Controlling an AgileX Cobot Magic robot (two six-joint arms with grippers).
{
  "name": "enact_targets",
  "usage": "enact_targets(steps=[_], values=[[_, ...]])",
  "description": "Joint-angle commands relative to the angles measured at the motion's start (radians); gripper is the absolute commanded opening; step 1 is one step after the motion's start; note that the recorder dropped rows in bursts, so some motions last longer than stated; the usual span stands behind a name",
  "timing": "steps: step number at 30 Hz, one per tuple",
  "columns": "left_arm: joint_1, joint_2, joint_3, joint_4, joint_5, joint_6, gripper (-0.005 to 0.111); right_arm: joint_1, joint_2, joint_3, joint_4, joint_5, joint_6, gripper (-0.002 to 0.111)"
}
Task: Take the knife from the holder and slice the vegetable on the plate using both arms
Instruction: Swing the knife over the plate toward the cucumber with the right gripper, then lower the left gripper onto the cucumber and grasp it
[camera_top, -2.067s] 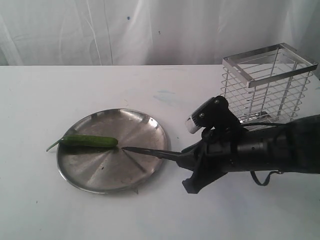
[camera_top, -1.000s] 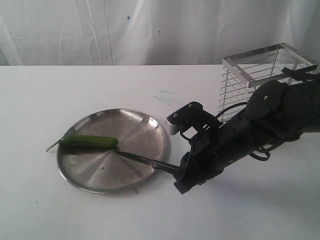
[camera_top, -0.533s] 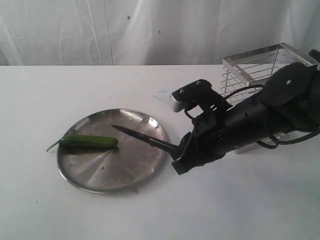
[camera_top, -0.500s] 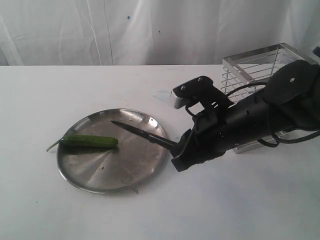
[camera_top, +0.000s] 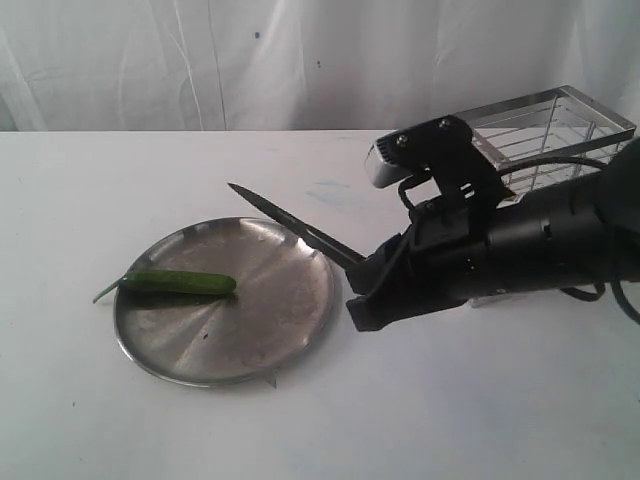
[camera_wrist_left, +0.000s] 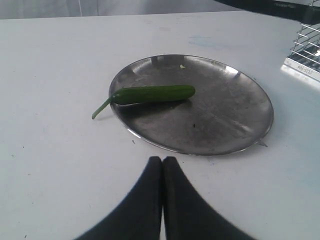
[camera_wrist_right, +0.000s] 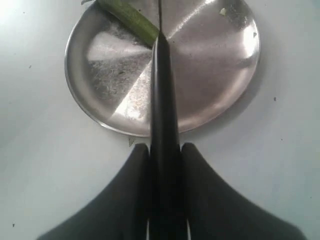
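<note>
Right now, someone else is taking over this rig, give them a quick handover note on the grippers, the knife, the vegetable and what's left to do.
Right gripper: shut on the knife, blade raised in the air over the far rim of the plate, tip pointing up and away.
Left gripper: shut, empty, hanging over the table short of the plate.
Vegetable: whole, lying across the plate's left side, stem over the rim.
Holder: behind the right arm, no knife seen in it.
Done: knife taken out.
Left: steady the vegetable with the left gripper, bring the blade down and slice.
</note>
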Motion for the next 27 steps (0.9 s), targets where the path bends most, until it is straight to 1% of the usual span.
enact_targets(steps=[1,6,11,18,20,21,22,23,24,26,27], values=[[0.001,-0.005,0.007,-0.006,-0.001,-0.002,0.005,0.066,-0.048,0.049,0.011,-0.101,0.045,0.000],[0.001,-0.005,0.007,-0.006,-0.001,-0.002,0.005,0.152,-0.060,0.089,0.011,-0.232,0.171,0.000],[0.001,-0.005,0.007,-0.006,-0.001,-0.002,0.005,0.229,-0.060,0.097,0.013,-0.314,0.219,0.000],[0.001,-0.005,0.007,-0.006,-0.017,-0.002,0.005,0.289,0.006,0.096,0.020,-0.335,0.269,0.000],[0.001,-0.005,0.007,-0.018,-0.068,-0.017,0.005,0.303,0.041,0.096,0.020,-0.337,0.286,0.000],[0.001,-0.005,0.007,-0.044,-0.104,-0.053,0.005,0.305,0.060,0.096,0.020,-0.346,0.294,0.000],[0.001,-0.005,0.007,-0.092,-0.196,-0.125,0.005,0.310,0.095,0.096,0.021,-0.392,0.324,0.000],[0.001,-0.005,0.007,-0.118,-0.257,-0.168,0.005,0.310,0.107,0.092,0.021,-0.411,0.331,0.000],[0.001,-0.005,0.007,-0.147,-0.347,-0.256,0.005,0.310,0.133,0.080,0.021,-0.432,0.331,0.000],[0.001,-0.005,0.007,-0.147,-0.422,-0.353,0.005,0.310,0.149,0.067,0.021,-0.423,0.331,0.000],[0.001,-0.005,0.007,-0.134,-0.434,-0.374,0.005,0.310,0.153,0.063,0.021,-0.421,0.331,0.000]])
